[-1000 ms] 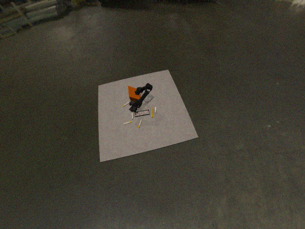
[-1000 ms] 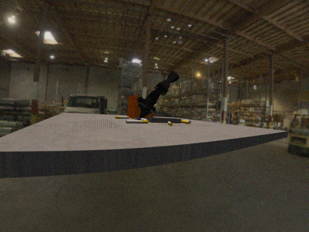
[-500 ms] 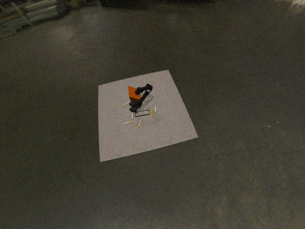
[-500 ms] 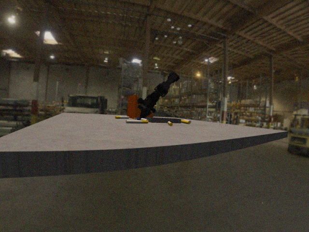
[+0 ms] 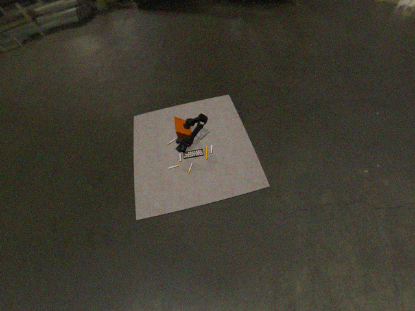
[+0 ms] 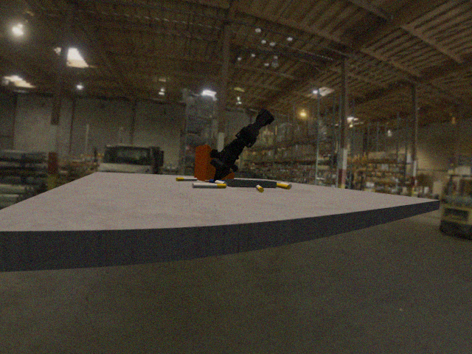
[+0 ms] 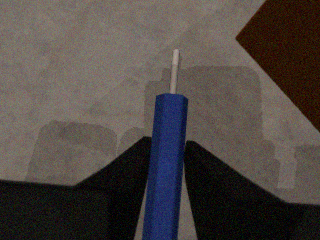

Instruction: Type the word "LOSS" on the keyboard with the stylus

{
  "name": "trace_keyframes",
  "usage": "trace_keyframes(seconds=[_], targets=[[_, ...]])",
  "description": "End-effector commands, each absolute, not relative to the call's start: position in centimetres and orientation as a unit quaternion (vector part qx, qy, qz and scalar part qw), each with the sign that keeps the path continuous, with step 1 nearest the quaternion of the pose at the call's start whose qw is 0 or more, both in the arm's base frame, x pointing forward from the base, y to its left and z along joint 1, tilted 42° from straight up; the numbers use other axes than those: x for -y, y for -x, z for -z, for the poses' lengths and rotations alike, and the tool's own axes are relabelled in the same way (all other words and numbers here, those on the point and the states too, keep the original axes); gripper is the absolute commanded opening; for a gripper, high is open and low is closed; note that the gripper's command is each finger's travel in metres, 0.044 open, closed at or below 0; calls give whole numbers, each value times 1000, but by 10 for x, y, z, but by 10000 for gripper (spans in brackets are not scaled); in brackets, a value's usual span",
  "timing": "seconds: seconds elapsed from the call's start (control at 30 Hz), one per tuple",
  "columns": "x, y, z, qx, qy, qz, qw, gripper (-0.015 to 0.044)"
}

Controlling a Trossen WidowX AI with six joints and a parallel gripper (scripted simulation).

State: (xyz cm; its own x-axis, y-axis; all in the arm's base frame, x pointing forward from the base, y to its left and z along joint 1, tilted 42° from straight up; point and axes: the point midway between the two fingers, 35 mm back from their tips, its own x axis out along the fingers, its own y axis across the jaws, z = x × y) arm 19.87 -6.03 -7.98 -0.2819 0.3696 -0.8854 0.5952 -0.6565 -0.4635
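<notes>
Keyboard (image 5: 193, 153) (image 6: 251, 184), dark-framed with pale keys, lying flat on the pale stone-like bench (image 5: 234, 181) (image 6: 114, 213) (image 7: 50, 75) in the top view, just to the near right of the black fingers (image 5: 181, 149) (image 6: 217, 175).

In the exterior view, fingers low at the bench, left of the keyboard, beside a blue, white-tipped stylus (image 6: 212, 180) (image 7: 167, 165).

In the wrist view, stylus shaft gripped between both fingers, thin tip pointing ahead. Best now: confirm firm grip, lift straight, tilt tip downward, then approach L without brushing other keys.

The orange block (image 5: 182, 127) (image 6: 203, 162) (image 7: 295, 55) is clear of the fingers.
</notes>
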Motion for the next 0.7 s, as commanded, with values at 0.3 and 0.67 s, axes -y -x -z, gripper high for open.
trace_keyframes(seconds=[0.3, 0.67], targets=[[93, -192, 43, -406, -593, 690, 84, 0], [92, -207, 37, -480, -570, 640, 187, 0]])
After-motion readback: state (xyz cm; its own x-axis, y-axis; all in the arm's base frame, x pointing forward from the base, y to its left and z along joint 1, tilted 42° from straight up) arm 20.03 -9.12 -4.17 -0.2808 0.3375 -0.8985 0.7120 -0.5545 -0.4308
